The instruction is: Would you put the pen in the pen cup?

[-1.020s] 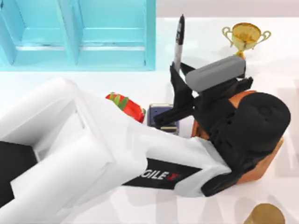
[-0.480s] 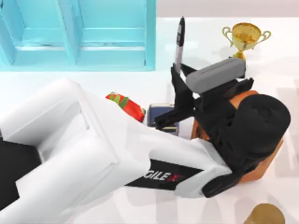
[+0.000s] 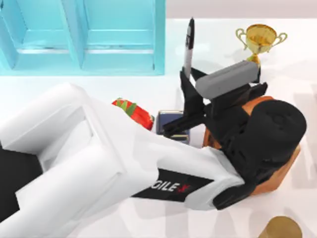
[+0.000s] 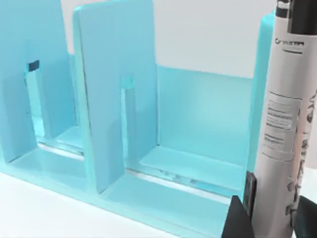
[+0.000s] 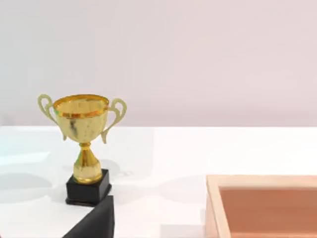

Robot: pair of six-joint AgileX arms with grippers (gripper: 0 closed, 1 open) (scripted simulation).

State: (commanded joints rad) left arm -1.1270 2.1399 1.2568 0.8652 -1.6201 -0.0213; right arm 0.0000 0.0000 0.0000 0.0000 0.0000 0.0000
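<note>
two arms share this white counter (image 3: 148, 91), and the pen cup (image 3: 171, 120) serves as the landmark. far to the left of the cup and behind it stands a light blue organizer (image 3: 81, 37) with upright dividers, seen close up in the left wrist view. just left of the cup, nearly touching it, sits a red strawberry-patterned pot (image 3: 133, 111) with green leaves. the cup itself is a small blue-grey square, partly covered by the left end effector (image 3: 187, 79), which hangs above it and slightly behind. that end effector is closed on the pen (image 3: 188, 44), black fingers (image 4: 240, 218) pressing the barrel from both sides; the pen stands nearly upright, its dark tip reaching toward the back of the counter, above the cup and not yet inside it. right of the cup lies a wooden box (image 3: 277, 173) under the arm's wrist. behind and to the right of the cup stands a gold trophy (image 3: 260, 39) on a black base. whether the right end effector is open, i cannot tell.
</note>
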